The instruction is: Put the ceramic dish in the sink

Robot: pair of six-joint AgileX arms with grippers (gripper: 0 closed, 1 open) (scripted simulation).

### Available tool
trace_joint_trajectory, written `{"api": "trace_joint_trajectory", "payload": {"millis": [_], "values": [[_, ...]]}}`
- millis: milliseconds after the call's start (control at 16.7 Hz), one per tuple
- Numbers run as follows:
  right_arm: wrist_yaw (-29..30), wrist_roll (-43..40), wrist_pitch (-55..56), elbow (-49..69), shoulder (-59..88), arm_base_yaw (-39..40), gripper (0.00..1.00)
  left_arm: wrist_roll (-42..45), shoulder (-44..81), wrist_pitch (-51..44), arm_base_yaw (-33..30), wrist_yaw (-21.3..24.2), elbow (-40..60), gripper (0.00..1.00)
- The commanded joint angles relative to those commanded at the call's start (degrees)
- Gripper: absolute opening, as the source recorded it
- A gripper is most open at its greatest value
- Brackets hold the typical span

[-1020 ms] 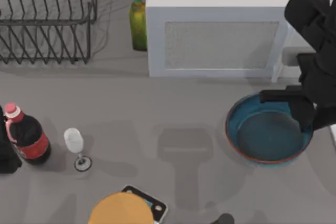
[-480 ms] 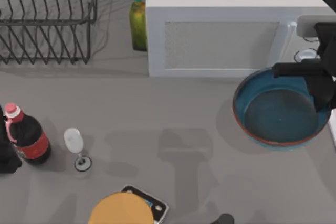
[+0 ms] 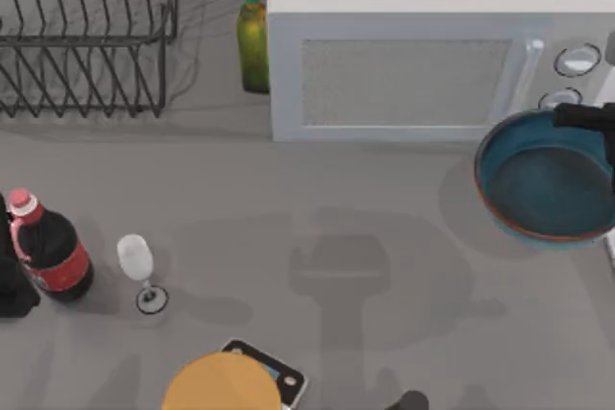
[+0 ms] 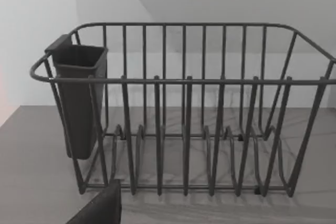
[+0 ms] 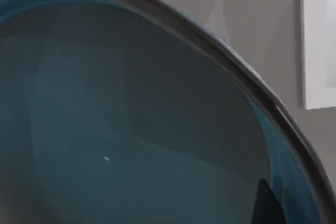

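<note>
far left of the top view: left arm (image 3: 12,280) parked beside a dark cola bottle (image 3: 50,254), fingers not readable. wire dish rack (image 3: 86,31) at the back left, seen close in the left wrist view (image 4: 184,124) with its cutlery cup (image 4: 79,98). next along, a wine glass (image 3: 139,271), an orange disc (image 3: 226,381) over a small scale (image 3: 279,373) at the front edge, a green bottle (image 3: 253,37) at the back, then the microwave (image 3: 413,55). plain grey counter (image 3: 317,218), wide open across the middle.

far right: ceramic dish (image 3: 548,178) carried clear of the counter, judging by its shadow set off to the left, just in front of the microwave's knobs and partly past the right frame edge. right gripper (image 3: 596,127) at the dish's far right rim, seemingly clamped on that rim, though the fingers run out of frame. dish interior (image 5: 131,129) close under the right wrist camera, one dark fingertip (image 5: 265,205) just inside the wall.

no sink visible; a white edge (image 5: 317,40) past the rim may be its start, so probably further right. right arm plainly the nearer.
</note>
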Motion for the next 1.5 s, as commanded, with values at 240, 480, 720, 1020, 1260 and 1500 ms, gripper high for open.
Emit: {"api": "trace_joint_trajectory", "payload": {"millis": [240,480,720,1020,1260,1500], "values": [[-2.62,-3.82,19.66,-11.09,-0.13,-15.31,0.0,0.0,0.0,0.0,0.0,0.0,0.0,1.0],[-6.9,-8.34,47.25,-22.6,-0.38,-29.19,0.0,0.0,0.0,0.0,0.0,0.0,0.0,1.0],[-12.57,-13.03,76.6,-32.88,-1.97,-38.79,0.0,0.0,0.0,0.0,0.0,0.0,0.0,1.0],[-20.6,-17.02,104.72,-40.67,-5.99,-42.25,0.0,0.0,0.0,0.0,0.0,0.0,0.0,1.0],[-25.7,-18.12,116.74,-42.89,-8.97,-41.08,0.0,0.0,0.0,0.0,0.0,0.0,0.0,1.0],[-27.08,-18.25,119.43,-43.24,-9.87,-40.34,0.0,0.0,0.0,0.0,0.0,0.0,0.0,1.0]]}}
